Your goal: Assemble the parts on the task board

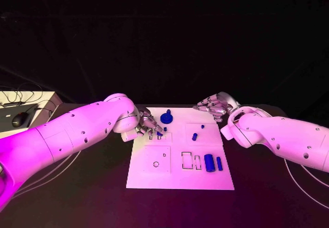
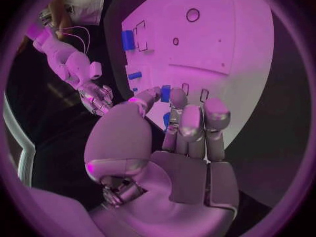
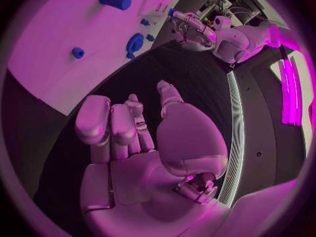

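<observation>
The white task board (image 1: 179, 178) lies mid-table. My left hand (image 1: 147, 124) hovers over its far left part and pinches a small blue part (image 2: 165, 93) between thumb and a finger, low over the board. A blue gear-like part (image 1: 167, 117) sits just beyond that hand. Two small blue parts (image 1: 195, 137) (image 1: 203, 127) lie on the board's far right quarter. A thick blue cylinder (image 1: 209, 163) and a thin blue bar (image 1: 219, 163) lie at the near right. My right hand (image 1: 214, 107) hangs off the board's far right corner, fingers loosely bent, holding nothing.
The board has outlined recesses (image 1: 187, 160) and a round hole (image 1: 156, 164) in its near half. A white side table with a mouse (image 1: 19, 118) stands at the far left. Cables (image 1: 302, 183) run over the black table beside each arm.
</observation>
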Controlling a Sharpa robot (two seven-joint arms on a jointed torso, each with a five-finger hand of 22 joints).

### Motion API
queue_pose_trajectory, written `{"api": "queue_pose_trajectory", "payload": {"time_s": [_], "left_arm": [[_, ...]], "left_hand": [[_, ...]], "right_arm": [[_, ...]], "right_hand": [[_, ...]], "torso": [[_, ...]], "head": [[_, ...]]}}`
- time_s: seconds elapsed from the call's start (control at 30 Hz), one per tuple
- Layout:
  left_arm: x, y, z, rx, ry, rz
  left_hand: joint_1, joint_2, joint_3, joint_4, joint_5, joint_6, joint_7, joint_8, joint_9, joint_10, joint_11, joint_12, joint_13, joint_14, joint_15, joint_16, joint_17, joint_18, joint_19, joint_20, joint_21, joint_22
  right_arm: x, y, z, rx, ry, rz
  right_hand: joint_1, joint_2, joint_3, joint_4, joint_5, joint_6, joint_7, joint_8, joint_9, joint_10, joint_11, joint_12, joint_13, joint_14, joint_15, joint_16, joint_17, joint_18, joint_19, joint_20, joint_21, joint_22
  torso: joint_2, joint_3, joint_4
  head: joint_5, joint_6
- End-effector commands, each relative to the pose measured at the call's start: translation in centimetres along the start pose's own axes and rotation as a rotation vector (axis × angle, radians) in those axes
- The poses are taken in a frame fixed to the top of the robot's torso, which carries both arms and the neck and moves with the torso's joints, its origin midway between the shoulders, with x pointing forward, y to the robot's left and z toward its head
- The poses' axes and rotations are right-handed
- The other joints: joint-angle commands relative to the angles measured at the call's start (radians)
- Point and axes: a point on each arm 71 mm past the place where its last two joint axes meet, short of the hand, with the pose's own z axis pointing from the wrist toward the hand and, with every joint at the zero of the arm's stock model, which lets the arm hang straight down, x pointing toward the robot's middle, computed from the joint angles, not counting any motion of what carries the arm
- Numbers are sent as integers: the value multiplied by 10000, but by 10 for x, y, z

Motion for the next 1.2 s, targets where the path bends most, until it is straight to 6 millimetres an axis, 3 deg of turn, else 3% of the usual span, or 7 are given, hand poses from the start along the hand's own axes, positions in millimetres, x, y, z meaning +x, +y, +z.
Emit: {"api": "queue_pose_trajectory", "payload": {"time_s": [0.03,0.13,0.47,1.2], "left_arm": [[-3,-1,-2,103,-499,-15],[-3,-1,-2,80,-595,45],[2,0,3,-124,-834,296],[14,4,13,-485,-682,678]], "left_hand": [[134,150,785,-862,5,735,-600,-4,169,566,-453,-73,-66,11,-72,-30,-5,-123,55,-89,47,62],[151,213,653,-942,18,909,-644,-127,193,575,-463,-123,41,9,-78,48,23,-181,91,-102,38,148],[102,306,596,-936,8,1146,-739,-35,347,747,-529,-231,103,33,-94,157,105,-226,202,-114,129,344],[25,378,623,-988,6,1190,-753,-67,460,818,-535,-380,228,25,-101,189,75,-273,226,-147,112,459]], "right_arm": [[0,1,0,-165,57,-112],[-1,0,0,-162,37,-113],[-3,1,0,-205,-52,-127],[-4,3,2,-274,-93,-146]], "right_hand": [[-40,92,-15,-57,60,-8,66,-45,5,-30,-7,-30,-5,-17,-35,-32,-15,53,489,-50,-33,1283],[-42,96,-15,-71,82,-9,67,-47,5,-40,-6,-43,-16,-19,-36,-37,-21,56,489,-50,-50,1280],[-43,103,-13,-86,107,-6,66,-47,5,-45,-9,-53,-24,-16,-36,-38,-23,54,491,-49,-42,1282],[-54,109,-16,-109,129,-7,67,-51,5,-43,-8,-54,-25,-19,-36,-45,-34,54,492,-51,-47,1281]], "torso": [[2,10,10],[14,5,8],[21,2,17],[35,-11,-2]], "head": [[-2,-24],[17,-18],[44,-122],[53,-266]]}}
